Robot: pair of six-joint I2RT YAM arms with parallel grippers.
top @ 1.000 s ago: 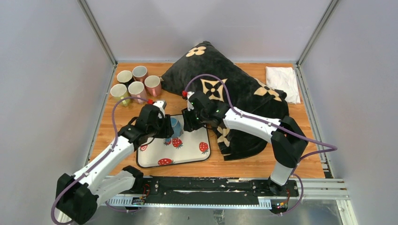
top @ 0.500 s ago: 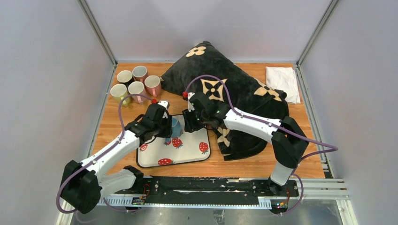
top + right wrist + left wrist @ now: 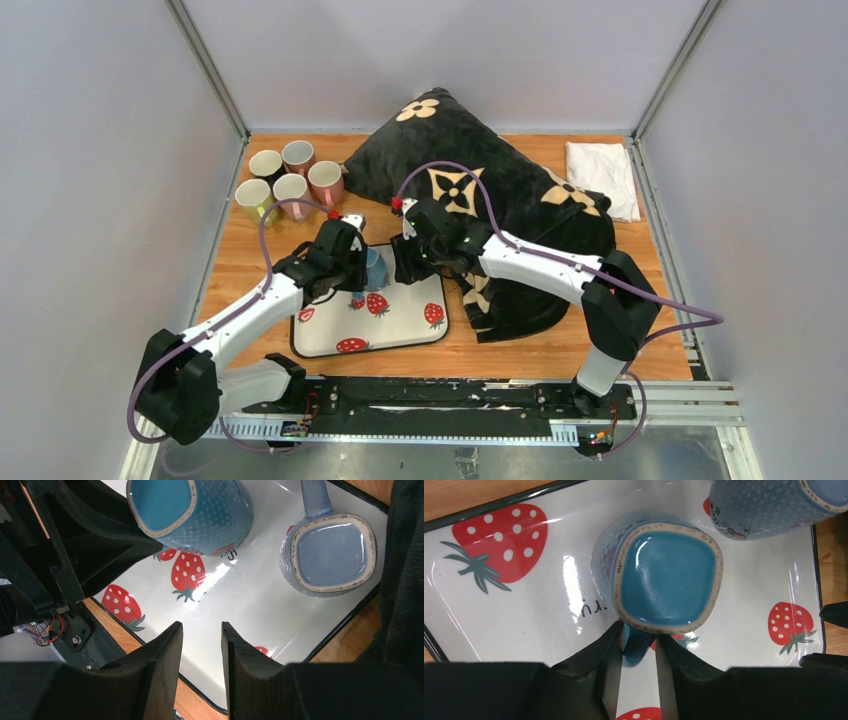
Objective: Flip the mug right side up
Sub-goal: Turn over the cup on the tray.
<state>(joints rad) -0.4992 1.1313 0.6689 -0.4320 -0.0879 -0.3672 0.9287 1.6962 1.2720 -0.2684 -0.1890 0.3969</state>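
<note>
**A:** What has the left claw got?

**B:** The left claw (image 3: 639,639) is set narrow around the handle (image 3: 638,655) of the blue mug (image 3: 667,577). Both fingers look to lie against the handle's sides, and nothing else is between them.

**A:** And where is the mug itself?

**B:** Directly ahead of the fingertips, and upside down. Its glazed base faces up at the wrist camera and its mouth is toward the strawberry tray (image 3: 524,610) beneath the claw. I can't tell whether the rim rests on the tray or sits just off it.

**A:** Anything crowding it?

**B:** A paler blue mug (image 3: 759,502) stands beyond the claw and off to its right. It is near the first mug but apart from it, and it is also base-up. The right claw (image 3: 201,627) hangs on the far side of the first mug, facing the left claw. Its fingers are narrowly parted, only bare tray shows between them, and it holds nothing.

**A:** So which step is this?

**B:** I'd judge the grasp is still closing and the flip not yet begun. Once the grasp is made, the next move is to lift the mug clear of the tray and roll the wrist about half a turn, so the mouth comes up. Then the mug goes down on its base. The swing has to miss the paler mug and the right claw. A handle is a thin hold, so the mug could pivot between the fingers, and the turn wants to be slow.
</note>
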